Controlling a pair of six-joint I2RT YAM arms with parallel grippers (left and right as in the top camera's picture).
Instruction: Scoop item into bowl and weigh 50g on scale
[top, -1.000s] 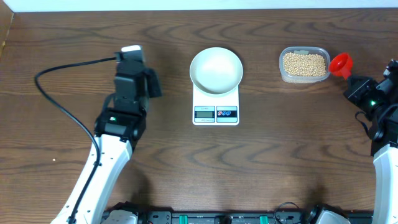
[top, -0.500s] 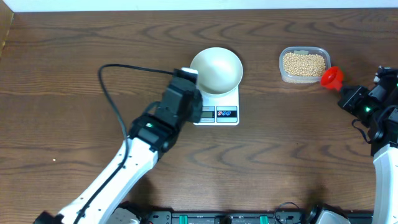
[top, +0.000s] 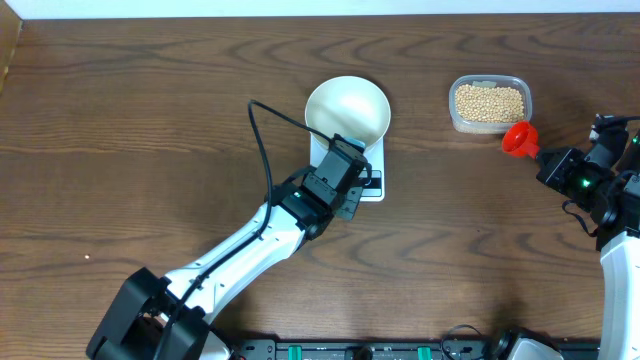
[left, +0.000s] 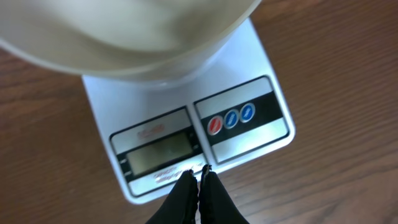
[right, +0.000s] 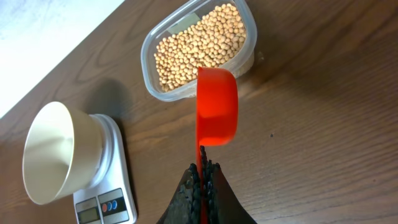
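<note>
The white bowl (top: 347, 110) stands on the white scale (top: 375, 189). My left gripper (top: 352, 152) hangs over the scale's front edge, shut and holding nothing. In the left wrist view its closed tips (left: 197, 176) hover just above the front rim of the scale (left: 249, 143), beside the grey display (left: 160, 152), under the bowl (left: 124, 37). Beige beans (top: 489, 102) fill a clear tub. My right gripper (right: 204, 167) is shut on the handle of a red scoop (right: 216, 106), which hangs empty just short of the beans (right: 199, 45). Overhead, the scoop (top: 516, 138) sits at the tub's near right corner.
The clear plastic tub (top: 456, 118) stands at the back right of the brown wooden table (top: 120, 150). A black cable (top: 262, 130) arches up from the left arm. In the right wrist view, bowl (right: 53, 149) and scale (right: 115, 186) lie to the left.
The left arm swung right from the table's left side until its shut tips reached the scale's front edge. The right arm carried the red scoop leftward and nearer, along the tub's right side.
</note>
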